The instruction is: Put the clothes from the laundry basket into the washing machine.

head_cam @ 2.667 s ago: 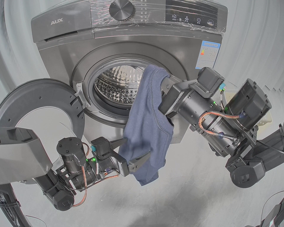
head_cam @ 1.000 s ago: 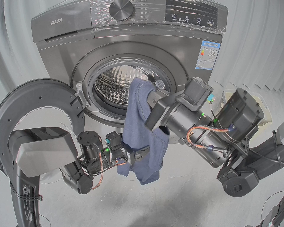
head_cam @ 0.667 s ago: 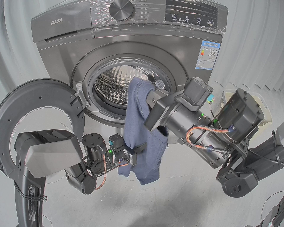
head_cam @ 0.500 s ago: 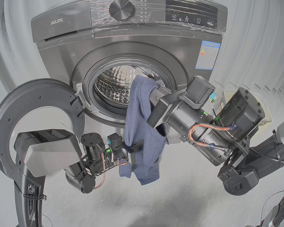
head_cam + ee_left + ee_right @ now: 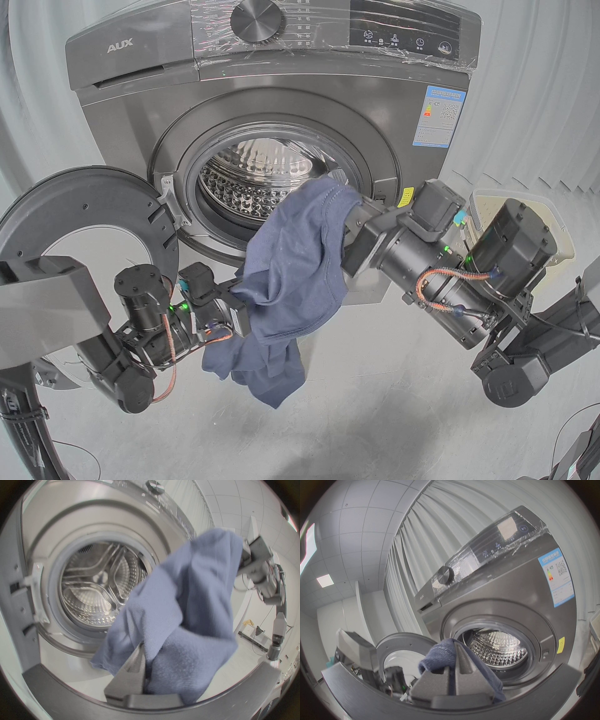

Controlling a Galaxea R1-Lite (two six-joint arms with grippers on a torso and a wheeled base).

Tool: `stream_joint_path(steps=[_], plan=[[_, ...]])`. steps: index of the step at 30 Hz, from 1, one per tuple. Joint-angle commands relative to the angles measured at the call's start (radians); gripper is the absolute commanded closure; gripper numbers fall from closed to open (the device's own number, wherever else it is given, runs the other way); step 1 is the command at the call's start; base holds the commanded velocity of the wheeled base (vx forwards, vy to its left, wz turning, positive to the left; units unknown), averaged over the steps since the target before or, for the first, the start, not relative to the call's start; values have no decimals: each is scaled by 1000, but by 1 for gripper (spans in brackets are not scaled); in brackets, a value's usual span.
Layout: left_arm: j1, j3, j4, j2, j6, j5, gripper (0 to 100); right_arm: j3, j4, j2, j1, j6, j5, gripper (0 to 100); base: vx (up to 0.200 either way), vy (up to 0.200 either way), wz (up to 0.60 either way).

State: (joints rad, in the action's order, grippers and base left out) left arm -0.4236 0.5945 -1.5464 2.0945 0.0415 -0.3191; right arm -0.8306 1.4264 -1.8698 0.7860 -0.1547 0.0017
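A dark blue garment hangs stretched between both grippers in front of the washing machine's open drum. My right gripper is shut on the garment's top edge, level with the lower right rim of the opening. In the right wrist view its fingers pinch a blue fold. My left gripper is lower and to the left, shut on the garment's side. From the left wrist the cloth covers one finger of that gripper. A loose tail dangles toward the floor.
The round door stands swung open at the left, close behind my left arm. A cream laundry basket sits at the right, behind my right arm. Grey floor lies open below the hanging cloth.
My left gripper, open under the garment earlier, closed on it and drew it left. My right gripper sank, and the cloth now spreads between them.
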Motion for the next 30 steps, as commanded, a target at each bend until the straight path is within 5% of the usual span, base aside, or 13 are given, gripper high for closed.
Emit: stream_joint_path(steps=[1,7,18,21,22,26,29,30], plan=[[25,-76,-1,-188,5,28,100,82,2,-2,1,4,3,100,0,0,0],[23,-61,0,-264,24,52,100,186,0,-8,12,18,9,100,0,0,0],[28,-48,-1,-294,29,60,100,219,2,-40,30,20,4,100,0,0,0],[23,-51,-1,-327,57,58,100,228,3,-42,30,20,8,100,0,0,0],[23,-53,-1,-332,67,58,100,228,3,-42,30,20,8,0,0,0,0],[16,-76,-1,-367,127,57,100,249,3,-32,30,20,3,0,0,0,0],[9,-97,-1,-379,133,57,100,326,0,-6,29,26,12,0,0,0,0],[6,-110,-1,-387,133,55,100,421,-9,37,29,43,29,0,0,0,0]])
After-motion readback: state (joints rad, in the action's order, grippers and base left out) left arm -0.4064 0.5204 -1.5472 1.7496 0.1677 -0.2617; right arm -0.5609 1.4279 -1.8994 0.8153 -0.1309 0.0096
